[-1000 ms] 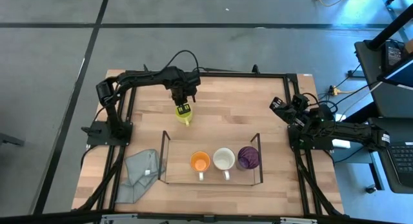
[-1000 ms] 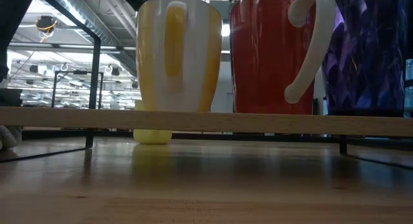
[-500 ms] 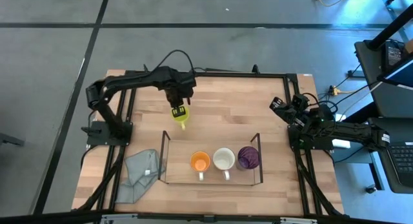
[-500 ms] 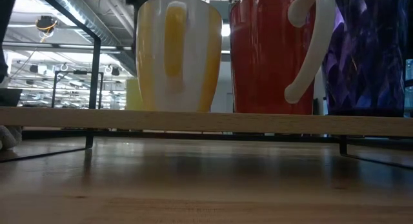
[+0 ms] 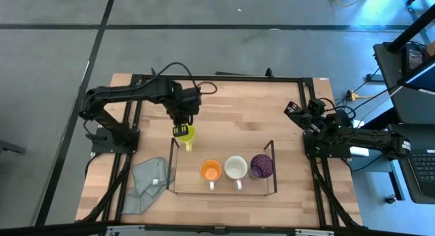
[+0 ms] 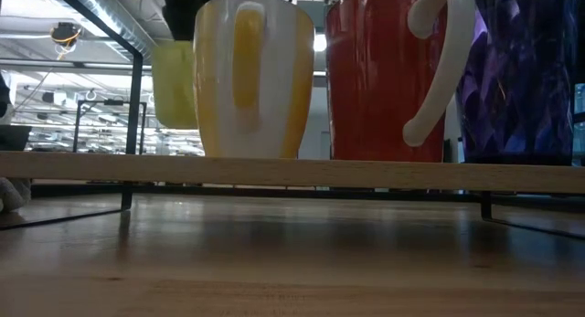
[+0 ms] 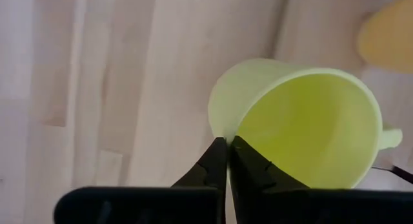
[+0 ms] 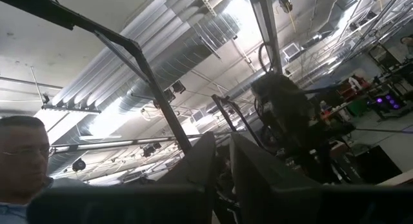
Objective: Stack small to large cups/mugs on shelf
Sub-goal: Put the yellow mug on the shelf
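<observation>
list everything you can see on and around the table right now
yellow mug: one, yellow-green, off the table in the left gripper, by the shelf's left end
orange cup: one, orange, in the shelf, left of the red mug
red mug: one, red with white inside and handle, middle of the three
purple tumbler: one, purple, right end
shelf: one, wooden board with open dark metal ends, table's near half
grey cloth: one, left of the shelf
person: one, in the room behind
left gripper: clamped on the mug's rim
right gripper: parked at the table's right edge

left pincer [image 5: 182, 132] clamped, raised | right pincer [image 5: 293, 109] parked, nearly closed
</observation>
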Controlling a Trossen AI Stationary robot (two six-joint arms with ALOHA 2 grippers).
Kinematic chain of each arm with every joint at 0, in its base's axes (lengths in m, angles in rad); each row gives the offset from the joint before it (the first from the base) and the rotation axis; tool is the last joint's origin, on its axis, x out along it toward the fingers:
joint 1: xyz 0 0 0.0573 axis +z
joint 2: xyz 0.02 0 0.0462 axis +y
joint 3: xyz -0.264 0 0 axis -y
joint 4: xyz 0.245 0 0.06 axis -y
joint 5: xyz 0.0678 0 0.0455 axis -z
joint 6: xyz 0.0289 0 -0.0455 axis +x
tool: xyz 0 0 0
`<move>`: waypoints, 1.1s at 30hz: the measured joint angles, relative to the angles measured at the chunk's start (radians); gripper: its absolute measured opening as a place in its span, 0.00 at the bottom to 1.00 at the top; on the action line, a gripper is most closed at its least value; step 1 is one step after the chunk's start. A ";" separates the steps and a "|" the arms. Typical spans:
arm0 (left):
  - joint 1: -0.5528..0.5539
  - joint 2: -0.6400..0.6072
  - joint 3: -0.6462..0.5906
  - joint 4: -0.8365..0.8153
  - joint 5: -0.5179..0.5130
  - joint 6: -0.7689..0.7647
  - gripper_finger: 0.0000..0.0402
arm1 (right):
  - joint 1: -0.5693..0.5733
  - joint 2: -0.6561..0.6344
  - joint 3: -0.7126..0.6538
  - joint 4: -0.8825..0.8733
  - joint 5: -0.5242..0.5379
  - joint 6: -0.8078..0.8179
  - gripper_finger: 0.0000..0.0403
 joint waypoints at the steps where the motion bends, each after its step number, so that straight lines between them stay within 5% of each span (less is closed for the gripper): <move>1: -0.015 0.000 0.001 0.000 0.003 -0.009 0.00 | 0.000 0.000 0.000 0.000 0.001 0.000 0.13; 33: -0.396 0.039 -0.043 0.118 0.038 -0.323 0.00 | 0.000 0.000 0.000 -0.001 0.002 0.084 0.13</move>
